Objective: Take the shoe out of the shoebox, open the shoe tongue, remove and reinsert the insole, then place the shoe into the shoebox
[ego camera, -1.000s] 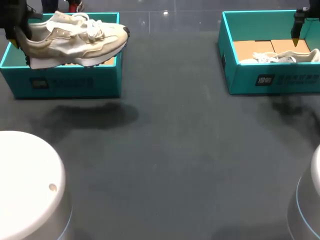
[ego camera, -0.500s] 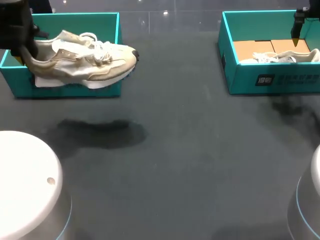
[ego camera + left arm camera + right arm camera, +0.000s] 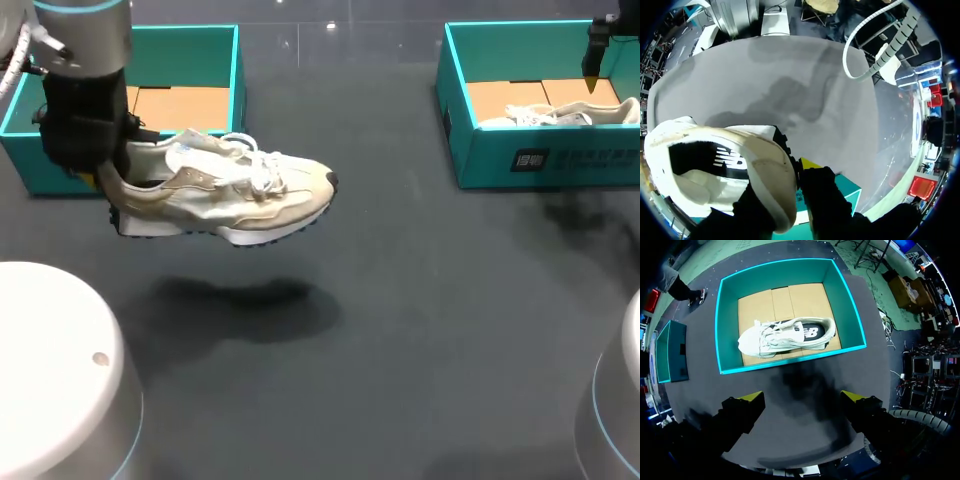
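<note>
A cream and beige sneaker (image 3: 220, 190) hangs in the air over the dark table, toe pointing right, just in front of the left teal shoebox (image 3: 215, 100). My left gripper (image 3: 100, 175) is shut on its heel collar; in the left wrist view the heel (image 3: 765, 175) sits pinched between the fingers, one yellow tip (image 3: 809, 164) showing. A second white sneaker (image 3: 782, 337) lies in the right teal shoebox (image 3: 480, 160). My right gripper (image 3: 805, 400) hovers high above that box, open and holding nothing.
The left shoebox shows its bare cardboard floor (image 3: 180, 105). The robot's white bases (image 3: 50, 380) fill the near left and near right corners. Dark tabletop (image 3: 400, 300) stretches between the two boxes.
My left arm has lifted the sneaker out of the left shoebox and carried it forward and to the right, over the table. The right arm has kept still.
</note>
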You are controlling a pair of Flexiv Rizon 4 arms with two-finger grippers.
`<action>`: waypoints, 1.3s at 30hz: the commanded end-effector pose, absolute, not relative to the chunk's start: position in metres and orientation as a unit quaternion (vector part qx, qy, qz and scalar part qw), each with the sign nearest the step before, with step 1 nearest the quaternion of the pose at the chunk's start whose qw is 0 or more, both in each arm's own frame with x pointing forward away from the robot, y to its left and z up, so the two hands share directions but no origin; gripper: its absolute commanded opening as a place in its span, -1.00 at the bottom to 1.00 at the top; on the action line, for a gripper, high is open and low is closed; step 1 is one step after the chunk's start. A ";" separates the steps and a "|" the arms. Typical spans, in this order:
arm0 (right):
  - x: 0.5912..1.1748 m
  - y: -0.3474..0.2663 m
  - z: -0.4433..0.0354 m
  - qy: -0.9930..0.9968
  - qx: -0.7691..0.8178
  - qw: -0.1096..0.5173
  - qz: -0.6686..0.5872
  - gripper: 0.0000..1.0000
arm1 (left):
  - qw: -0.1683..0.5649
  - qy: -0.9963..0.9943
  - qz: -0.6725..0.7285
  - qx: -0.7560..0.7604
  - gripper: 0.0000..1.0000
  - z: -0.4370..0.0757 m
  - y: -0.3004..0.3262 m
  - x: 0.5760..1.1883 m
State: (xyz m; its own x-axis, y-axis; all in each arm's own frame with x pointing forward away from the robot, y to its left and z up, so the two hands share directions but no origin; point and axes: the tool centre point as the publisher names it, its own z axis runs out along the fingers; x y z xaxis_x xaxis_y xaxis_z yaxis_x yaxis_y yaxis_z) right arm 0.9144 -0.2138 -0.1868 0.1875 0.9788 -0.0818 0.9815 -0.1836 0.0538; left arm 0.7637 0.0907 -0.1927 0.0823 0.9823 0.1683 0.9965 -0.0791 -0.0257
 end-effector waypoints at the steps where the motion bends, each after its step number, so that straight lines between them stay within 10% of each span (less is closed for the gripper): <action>1: 0.914 -0.214 -0.187 0.637 0.769 0.047 -0.014 1.00 | 0.064 -0.673 -0.060 -0.735 -1.00 -0.199 0.078 0.752; 39: 0.914 -0.214 -0.187 0.637 0.769 0.047 -0.014 1.00 | 0.097 -0.672 -0.029 -0.734 -1.00 -0.264 -0.042 0.704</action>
